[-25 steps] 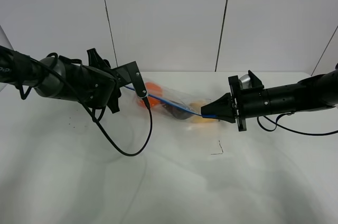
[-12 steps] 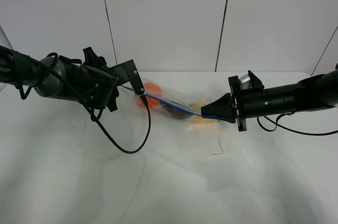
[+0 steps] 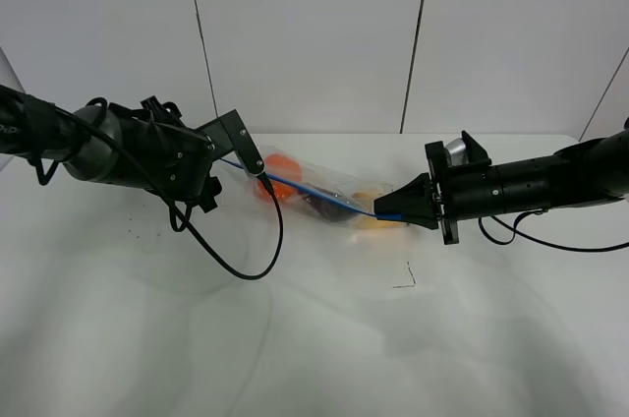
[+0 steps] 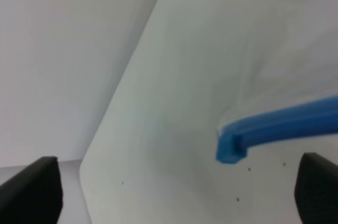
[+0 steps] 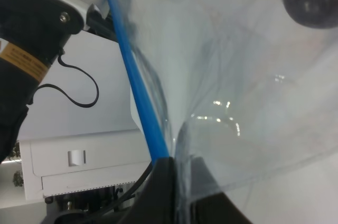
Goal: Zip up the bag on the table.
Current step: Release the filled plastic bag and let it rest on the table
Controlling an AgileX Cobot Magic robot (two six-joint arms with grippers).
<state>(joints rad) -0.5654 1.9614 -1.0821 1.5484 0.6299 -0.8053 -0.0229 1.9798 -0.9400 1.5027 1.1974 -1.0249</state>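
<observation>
The clear bag [image 3: 329, 184] lies on the white table [image 3: 295, 348] between my two arms, with orange, dark purple and yellow produce inside. Its blue zipper strip [image 3: 305, 189] runs along the top edge. My right gripper [image 3: 391, 212] is shut on the strip's right end; the right wrist view shows its gripper [image 5: 177, 182] clamping the strip [image 5: 138, 105] and the bag film [image 5: 237, 102]. My left gripper [image 3: 251, 163] is at the strip's left end. In the left wrist view its gripper [image 4: 174, 184] is wide open, and the strip's free end [image 4: 232, 149] lies between the fingers, touching neither.
A black cable [image 3: 236, 269] loops from the left arm down onto the table. Another cable [image 3: 531, 235] hangs under the right arm. A small dark mark [image 3: 405, 279] is on the table in front of the bag. A white panelled wall [image 3: 314, 33] stands behind.
My left gripper has drawn back to the left and slightly up along the strip's left end. The right gripper and the bag have stayed put.
</observation>
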